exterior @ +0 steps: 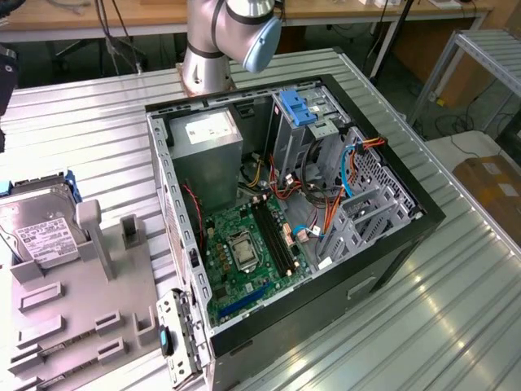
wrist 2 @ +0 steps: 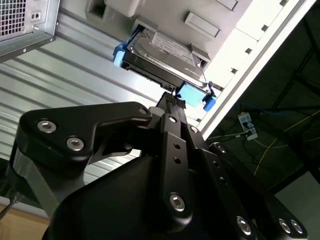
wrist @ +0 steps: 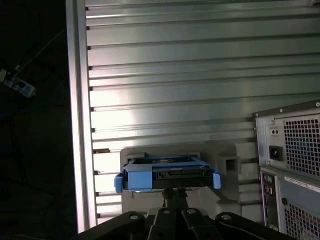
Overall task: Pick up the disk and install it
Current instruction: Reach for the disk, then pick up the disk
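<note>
The disk (exterior: 41, 232) is a silver-grey drive with a white label and blue rails. It leans in a slot of the grey fixture (exterior: 81, 318) at the exterior view's left. Both wrist views show the disk (wrist 2: 165, 50) (wrist: 167, 175) beyond my fingertips, still seated in the fixture. My gripper (wrist 2: 172, 100) (wrist: 175, 192) points at its blue-railed edge from a short distance. The fingers look drawn together with nothing between them.
The open computer case (exterior: 407, 236) lies on its side on the ribbed metal table (exterior: 456, 309), with a blue bracket (exterior: 297, 106) at its drive bay. The case's rear panel (wrist: 290, 150) stands close beside the fixture. The table edge (wrist: 77, 125) drops off near the disk.
</note>
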You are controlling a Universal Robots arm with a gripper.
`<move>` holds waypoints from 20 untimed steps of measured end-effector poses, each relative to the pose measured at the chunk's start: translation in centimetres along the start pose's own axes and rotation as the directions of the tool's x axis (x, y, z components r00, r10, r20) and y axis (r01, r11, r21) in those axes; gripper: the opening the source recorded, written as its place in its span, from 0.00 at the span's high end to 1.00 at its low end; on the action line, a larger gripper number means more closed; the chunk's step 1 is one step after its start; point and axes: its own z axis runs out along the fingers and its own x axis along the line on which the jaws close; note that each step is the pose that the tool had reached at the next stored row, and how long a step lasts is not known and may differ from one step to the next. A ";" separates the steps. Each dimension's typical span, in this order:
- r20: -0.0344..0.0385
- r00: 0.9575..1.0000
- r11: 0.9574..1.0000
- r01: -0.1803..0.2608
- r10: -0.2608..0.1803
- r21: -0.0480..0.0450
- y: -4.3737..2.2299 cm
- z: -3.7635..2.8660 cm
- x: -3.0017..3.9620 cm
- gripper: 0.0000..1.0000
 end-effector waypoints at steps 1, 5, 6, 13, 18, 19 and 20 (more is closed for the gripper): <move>0.000 1.000 1.000 0.000 0.000 0.000 0.00 -0.01 0.45 0.89; 0.000 1.000 1.000 0.000 0.000 0.000 -0.04 -0.03 1.50 0.89; 0.000 1.000 1.000 0.000 0.000 0.000 -0.04 -0.03 1.51 0.89; 0.000 1.000 1.000 0.000 0.000 0.000 -0.04 -0.03 1.53 0.89; 0.000 1.000 1.000 0.000 0.000 0.000 -0.04 -0.03 1.53 0.89; 0.000 1.000 1.000 0.000 0.000 0.000 -0.04 -0.03 1.54 0.89; 0.000 1.000 1.000 0.000 0.000 0.000 -0.04 -0.04 1.54 0.89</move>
